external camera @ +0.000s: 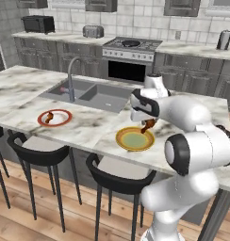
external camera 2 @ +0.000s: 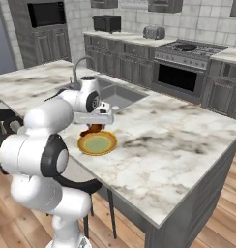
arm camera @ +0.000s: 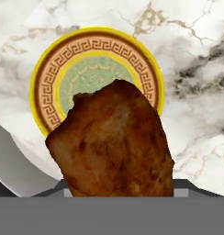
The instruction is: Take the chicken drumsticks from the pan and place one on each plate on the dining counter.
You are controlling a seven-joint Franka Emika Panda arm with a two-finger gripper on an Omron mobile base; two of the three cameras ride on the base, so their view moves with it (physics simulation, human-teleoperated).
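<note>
My gripper [external camera: 148,123] hangs just above the yellow-golden plate [external camera: 135,139] on the dining counter [external camera: 88,124] and is shut on a chicken drumstick [external camera: 148,126]. In the hand view that drumstick [arm camera: 113,144] looms large and hides the fingertips, with the yellow plate [arm camera: 49,87] right beneath it. From the right base view the drumstick [external camera 2: 93,129] dangles over the plate's [external camera 2: 97,143] far-left rim. The other drumstick [external camera: 50,116] lies on the red-rimmed plate [external camera: 55,117] further left. The black pan [external camera: 131,43] sits on the stove at the back.
A steel sink [external camera: 95,94] with a curved faucet [external camera: 71,77] lies behind the plates. Black bar stools [external camera: 119,181] stand along the counter's near edge. A stove [external camera: 131,56], toaster [external camera: 93,31] and kettle [external camera: 224,40] are on the back counter.
</note>
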